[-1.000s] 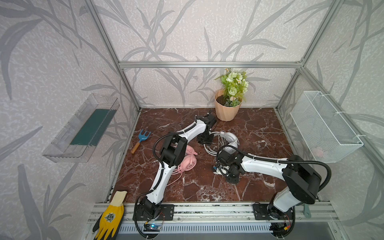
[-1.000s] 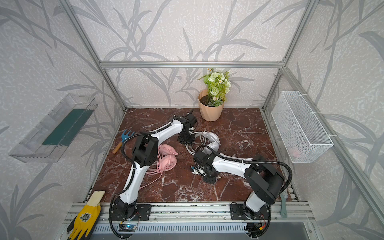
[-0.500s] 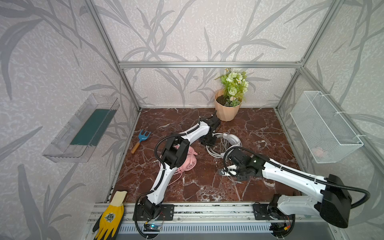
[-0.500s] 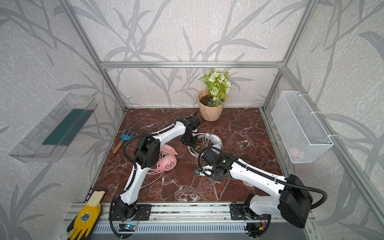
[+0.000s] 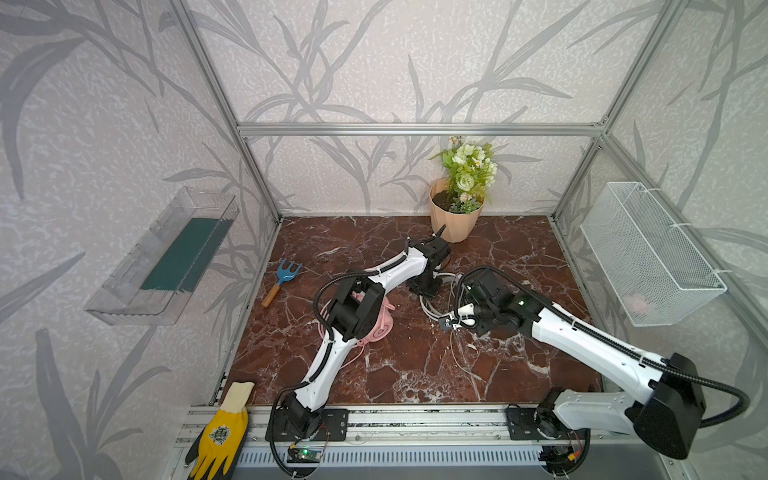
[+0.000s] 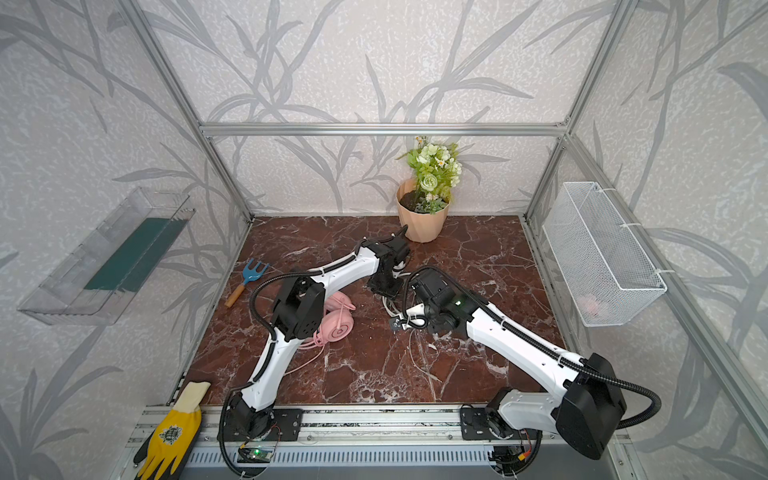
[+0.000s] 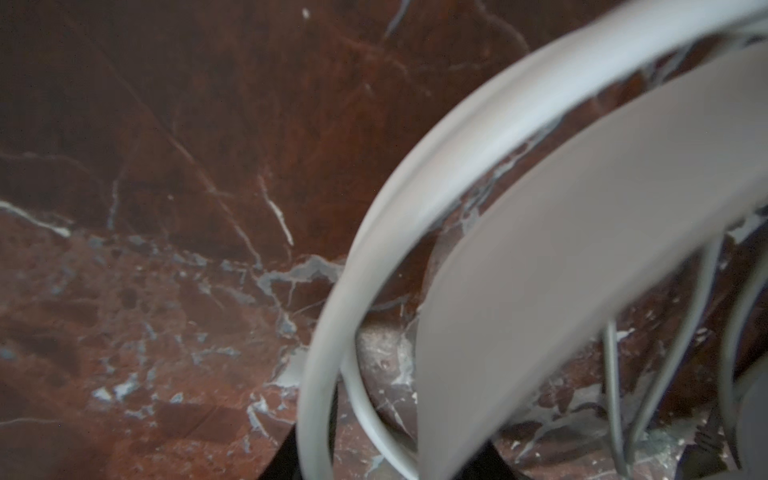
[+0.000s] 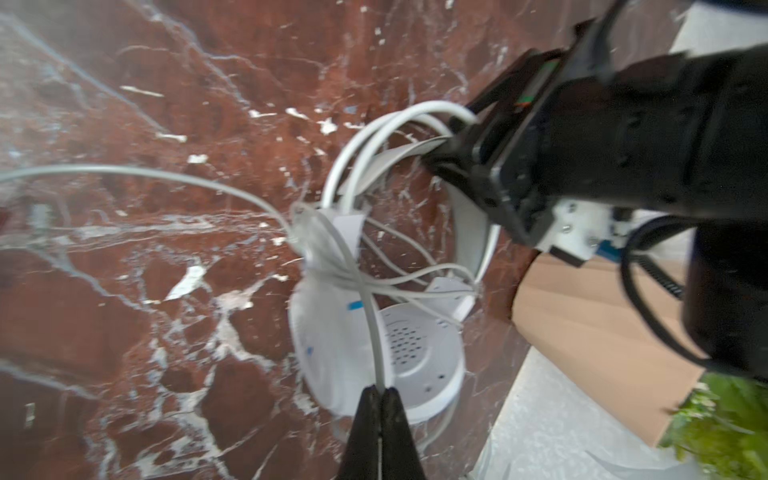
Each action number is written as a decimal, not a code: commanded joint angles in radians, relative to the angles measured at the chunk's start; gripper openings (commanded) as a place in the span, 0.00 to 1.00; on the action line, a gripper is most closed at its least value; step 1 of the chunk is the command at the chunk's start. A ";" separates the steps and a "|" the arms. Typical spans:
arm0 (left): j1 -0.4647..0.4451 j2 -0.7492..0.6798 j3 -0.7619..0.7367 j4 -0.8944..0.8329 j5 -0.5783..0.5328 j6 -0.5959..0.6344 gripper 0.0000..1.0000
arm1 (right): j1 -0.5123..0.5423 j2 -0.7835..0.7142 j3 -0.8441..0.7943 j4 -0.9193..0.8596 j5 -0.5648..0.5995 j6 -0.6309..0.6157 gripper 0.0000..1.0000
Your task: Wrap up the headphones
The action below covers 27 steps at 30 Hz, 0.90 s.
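Marble, red-brown with white veins, is forming the surface (image 5: 415, 374) that is carrying both headsets in both top views. Your right arm is now reaching out low and long from its base, where a second ago it was folding up at the elbow. The left jaws are sitting slightly farther toward the right side than before. I judge that slack is being drawn off for another turn. The pink headset (image 6: 338, 324) is lying untouched beside the left arm's elbow. The white headset (image 5: 451, 277) is lying mid-surface, mostly hidden under both wrists.

In the left wrist view, the left jaws are straddling the white headset's smooth double headband (image 7: 540, 270), a thin round hoop beside a flat strap, and appear to be pinching it.

In the right wrist view, the right jaws are pressing together on the thin, limp white cable (image 8: 376, 332). It is crossing the glossy, round, perforated earcup (image 8: 415, 357), where several loose turns are already bunching.
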<state>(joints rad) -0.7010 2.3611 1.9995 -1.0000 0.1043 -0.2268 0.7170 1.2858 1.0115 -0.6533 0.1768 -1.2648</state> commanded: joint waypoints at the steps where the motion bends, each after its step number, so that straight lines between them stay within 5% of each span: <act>1: -0.003 -0.037 0.000 -0.024 -0.021 0.016 0.38 | -0.017 0.053 0.075 -0.003 -0.045 -0.223 0.00; 12: 0.047 -0.038 -0.017 -0.035 -0.066 -0.095 0.38 | 0.026 -0.054 -0.054 -0.190 -0.118 0.002 0.00; 23: 0.054 -0.065 -0.074 0.001 -0.051 -0.222 0.37 | 0.030 -0.042 -0.206 -0.165 -0.131 0.148 0.00; 27: 0.055 -0.074 -0.095 0.008 -0.051 -0.230 0.37 | 0.030 0.002 -0.196 -0.192 -0.157 0.189 0.22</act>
<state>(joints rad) -0.6495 2.3280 1.9259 -0.9684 0.0643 -0.4213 0.7460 1.2720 0.8135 -0.7856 0.0528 -1.0889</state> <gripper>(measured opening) 0.369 0.181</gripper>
